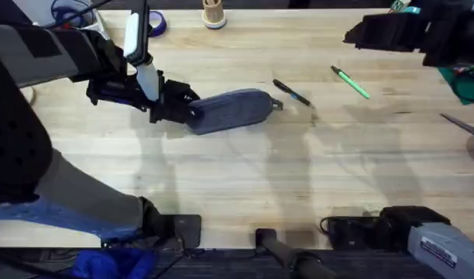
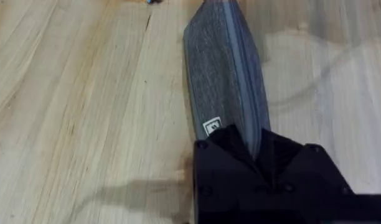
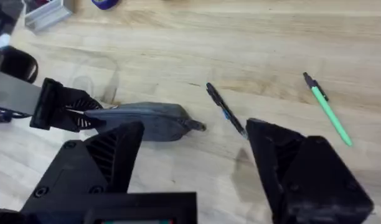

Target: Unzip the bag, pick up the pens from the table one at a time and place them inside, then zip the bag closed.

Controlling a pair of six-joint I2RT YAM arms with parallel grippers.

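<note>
1. A light wooden tabletop (image 1: 245, 178) is carrying the work, with tape rolls and small clutter lying along its far edge.
2. The left gripper (image 1: 177, 103) is clamping the left end of the grey-blue bag (image 1: 233, 111), its black fingers (image 2: 228, 149) pinched on the fabric beside a small white label; the hold looks meant to anchor the pouch so a pull on the zipper will not drag it.
3. The bag is lying lengthwise in the far half of the tabletop, its pull tab (image 1: 277, 105) pointing toward the right edge, zipper apparently shut.
4. The right gripper (image 3: 197, 168) is hovering above with fingers spread wide and gripping nothing, seemingly lining up on that tab.
5. The dark pen (image 1: 291, 92) is waiting just beyond the tab, and the green pen (image 1: 351, 82) is lying farther toward the far right corner, both still outside the bag.
</note>
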